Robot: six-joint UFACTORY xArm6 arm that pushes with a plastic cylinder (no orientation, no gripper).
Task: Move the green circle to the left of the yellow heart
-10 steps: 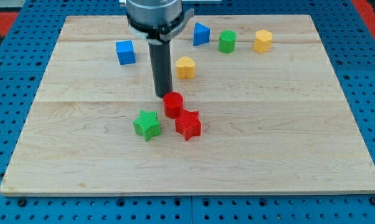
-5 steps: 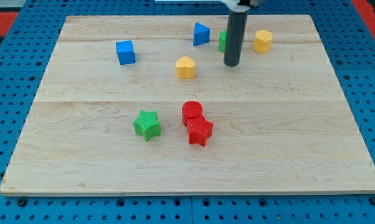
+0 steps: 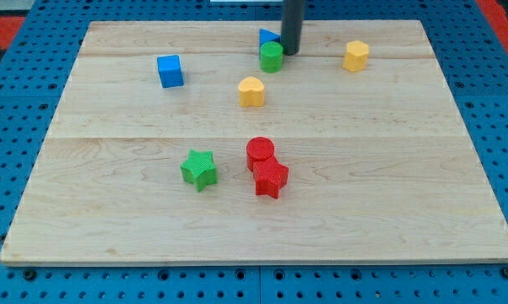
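On the wooden desk [image 3: 110, 169], the yellow heart-shaped block [image 3: 251, 91] lies near centre. Up and right of it stands the green circular block [image 3: 271, 57], just before a blue triangular block [image 3: 268, 36]. My tip [image 3: 290, 52] touches its right flank, suited to push leftward. No gripper is fitted, so no jaw state applies.
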